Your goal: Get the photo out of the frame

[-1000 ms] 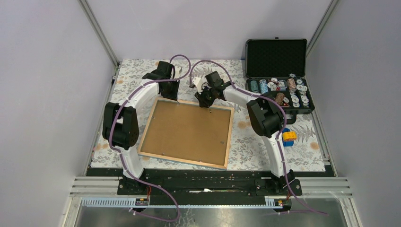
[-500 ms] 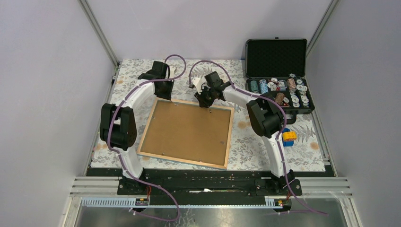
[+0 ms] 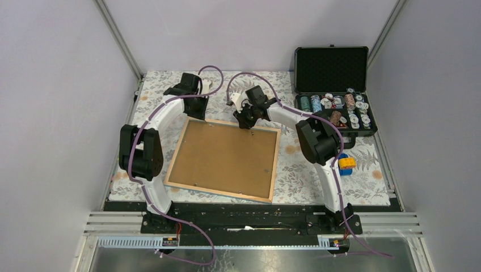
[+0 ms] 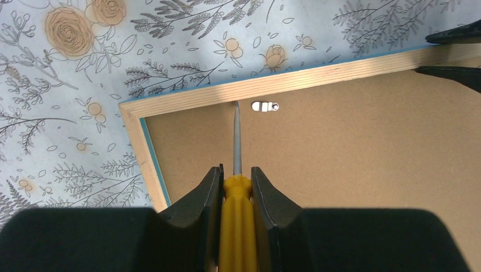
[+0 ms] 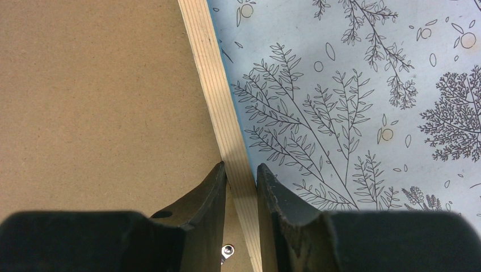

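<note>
The frame (image 3: 224, 158) lies face down on the floral cloth, its brown back panel up inside a pale wood rim (image 4: 272, 82). The photo is hidden under that panel. My left gripper (image 4: 236, 173) is shut on a yellow-handled screwdriver (image 4: 239, 221). Its grey shaft points at the rim near the far left corner, just left of a small metal clip (image 4: 265, 106). In the top view the left gripper (image 3: 195, 110) hovers over that corner. My right gripper (image 5: 241, 168) is shut across the far rim (image 5: 212, 85), one finger on the panel side and one on the cloth side.
An open black case (image 3: 334, 107) with several chips stands at the far right. A blue and yellow toy (image 3: 345, 164) lies by the right arm. Another metal clip (image 5: 227, 250) shows under the right fingers.
My left gripper with the screwdriver has drifted a little left toward the frame's far left corner. The right gripper and the frame have not moved.
</note>
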Available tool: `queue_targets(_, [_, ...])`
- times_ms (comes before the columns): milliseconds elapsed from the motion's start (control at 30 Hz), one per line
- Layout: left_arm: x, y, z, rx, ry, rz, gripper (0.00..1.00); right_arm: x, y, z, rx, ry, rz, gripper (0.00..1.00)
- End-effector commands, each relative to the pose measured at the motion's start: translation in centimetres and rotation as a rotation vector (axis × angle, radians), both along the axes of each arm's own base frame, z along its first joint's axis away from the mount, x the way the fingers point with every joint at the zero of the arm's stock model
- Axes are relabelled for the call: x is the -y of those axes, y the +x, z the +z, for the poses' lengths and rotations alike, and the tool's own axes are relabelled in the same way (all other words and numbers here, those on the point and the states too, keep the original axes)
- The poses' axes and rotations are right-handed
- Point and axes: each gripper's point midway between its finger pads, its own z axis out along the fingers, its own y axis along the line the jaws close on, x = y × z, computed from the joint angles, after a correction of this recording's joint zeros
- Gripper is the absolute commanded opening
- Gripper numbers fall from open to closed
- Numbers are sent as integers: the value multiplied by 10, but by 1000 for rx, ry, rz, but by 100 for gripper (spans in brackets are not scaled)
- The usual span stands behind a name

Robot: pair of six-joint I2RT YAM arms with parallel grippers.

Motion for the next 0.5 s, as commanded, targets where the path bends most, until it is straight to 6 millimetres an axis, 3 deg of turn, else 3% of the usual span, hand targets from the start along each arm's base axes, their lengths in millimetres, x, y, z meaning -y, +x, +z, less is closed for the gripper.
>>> queue_targets(0, [14,11,20,49,-57,-51,0,42,-26,-34,-111,-179,-61,0])
queue_targets(467, [24,17,10,42,-60,-71,0,41,-27,-34,-118,-175,-64,0])
